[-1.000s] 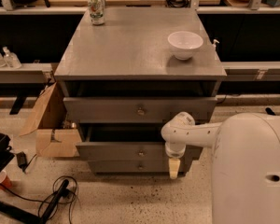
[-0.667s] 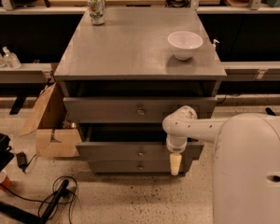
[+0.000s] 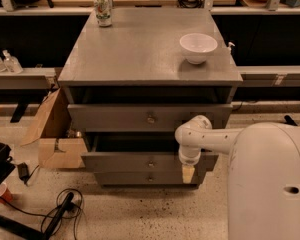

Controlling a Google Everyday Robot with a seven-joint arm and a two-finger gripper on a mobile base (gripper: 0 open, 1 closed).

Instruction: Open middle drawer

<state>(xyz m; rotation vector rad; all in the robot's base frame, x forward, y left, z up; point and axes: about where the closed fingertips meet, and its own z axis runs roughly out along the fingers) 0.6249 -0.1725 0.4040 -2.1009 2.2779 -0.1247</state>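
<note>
Your gripper (image 3: 188, 174) hangs pointing down at the floor, just in front of the right end of the middle drawer (image 3: 120, 161). Its tan tip overlaps the lower edge of that front and the front of the lowest drawer (image 3: 120, 178) beneath. The gripper is still mostly open and is closing (though it reads as one pale block), and you cannot tell from here whether it touches the wood. The white arm (image 3: 205, 136) reaches in from the robot's rounded body (image 3: 270, 184) at the right and bends down at the wrist.

The middle drawer stands pulled out of the grey cabinet (image 3: 140, 59), with a dark gap above its front. Its small round knob (image 3: 151, 163) sits at the middle of the front, left of the gripper and apart from it. The top drawer (image 3: 115, 118) juts forward a little under the cabinet top.

On the cabinet top, a white bowl (image 3: 198, 47) sits near the right edge and a patterned can (image 3: 103, 10) stands upright at the back left corner. A cardboard box (image 3: 55, 134) sits on the floor beside the cabinet's left side, with black cables (image 3: 60, 209) lying in front of it.
</note>
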